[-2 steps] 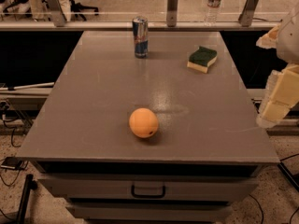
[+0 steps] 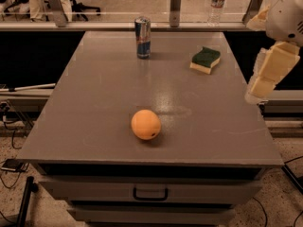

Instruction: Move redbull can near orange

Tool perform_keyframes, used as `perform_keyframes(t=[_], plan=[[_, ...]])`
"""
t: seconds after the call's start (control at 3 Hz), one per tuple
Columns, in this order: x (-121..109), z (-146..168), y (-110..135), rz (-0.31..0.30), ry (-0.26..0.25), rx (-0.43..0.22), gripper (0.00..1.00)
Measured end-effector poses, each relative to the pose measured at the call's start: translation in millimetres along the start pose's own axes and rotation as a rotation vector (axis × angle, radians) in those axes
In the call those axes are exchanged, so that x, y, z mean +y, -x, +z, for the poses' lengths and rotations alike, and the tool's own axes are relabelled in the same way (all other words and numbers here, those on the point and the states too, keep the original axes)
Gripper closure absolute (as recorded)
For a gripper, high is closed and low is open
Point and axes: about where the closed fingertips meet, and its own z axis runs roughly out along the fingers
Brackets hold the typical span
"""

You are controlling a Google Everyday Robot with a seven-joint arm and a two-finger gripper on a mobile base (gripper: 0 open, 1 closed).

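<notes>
- The desk is a grey, flat top with a drawer below its front edge. The orange lies on it close to that front edge, and it serves here as the landmark.
- The hand hangs to the right of the orange and a little behind it, outside the right edge of the desk and above its level. Nothing is seen in it. It is open.
- A green-and-yellow sponge lies behind the orange and to the right, well apart from it.
- The redbull can stands upright far behind the orange, almost straight behind it, near the back edge of the desk.
- The can is probably light, with thin, smooth metal walls, so it can slip or dent under a hard squeeze. Being tall and slim, it can also tip easily. A grip around the middle of its body, from the side, seems the safest.
</notes>
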Motion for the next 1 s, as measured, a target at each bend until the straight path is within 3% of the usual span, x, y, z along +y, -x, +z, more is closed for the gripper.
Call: perform_keyframes(t=[0.33,0.67,1.0], plan=[[-39,23,30,-0.017,-0.002,-0.062,0.0],[-83,71,88,-0.02,-0.015,-0.225,0.0],[-107,100,128,-0.047,-0.071,-0.345,0.0]])
